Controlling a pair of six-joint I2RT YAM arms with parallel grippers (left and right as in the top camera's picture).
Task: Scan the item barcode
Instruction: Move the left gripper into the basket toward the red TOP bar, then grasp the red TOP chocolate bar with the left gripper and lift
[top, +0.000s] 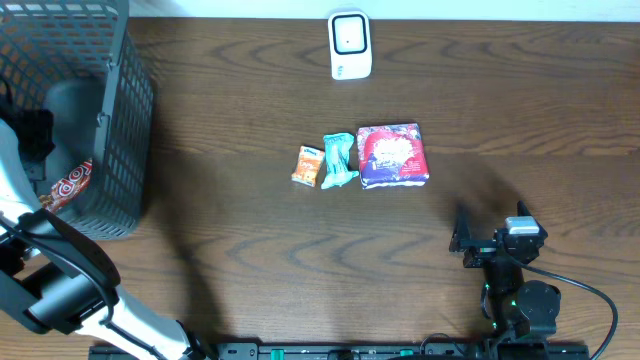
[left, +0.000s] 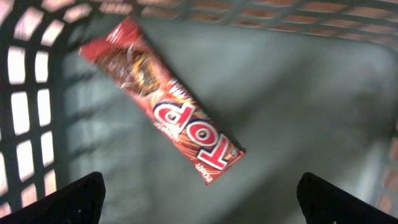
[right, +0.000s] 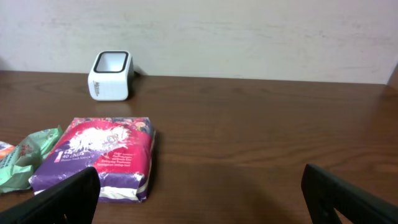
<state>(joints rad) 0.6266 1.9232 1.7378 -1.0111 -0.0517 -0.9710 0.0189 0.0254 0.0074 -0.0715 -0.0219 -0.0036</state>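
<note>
L claw (left: 199, 202) apart, empty, over snack bar (left: 165, 109) in basket (left: 25, 93); R claw (right: 199, 193) apart, idle; prob. grasp stage, next req. descent & clamp across bar.

Overhead light was even but dim, casting soft shadows across the table (top: 250, 60) beside the basket (top: 130, 110). The left wrist view was blurred, but the snack bar (left: 168, 106) was fairly sharp. The right wrist view stayed sharp.

Wood table (top: 250, 230), scanner (top: 350, 45), basket (top: 130, 130), orange packet (top: 307, 166), teal packet (top: 339, 161), purple pack (top: 393, 156)
</note>
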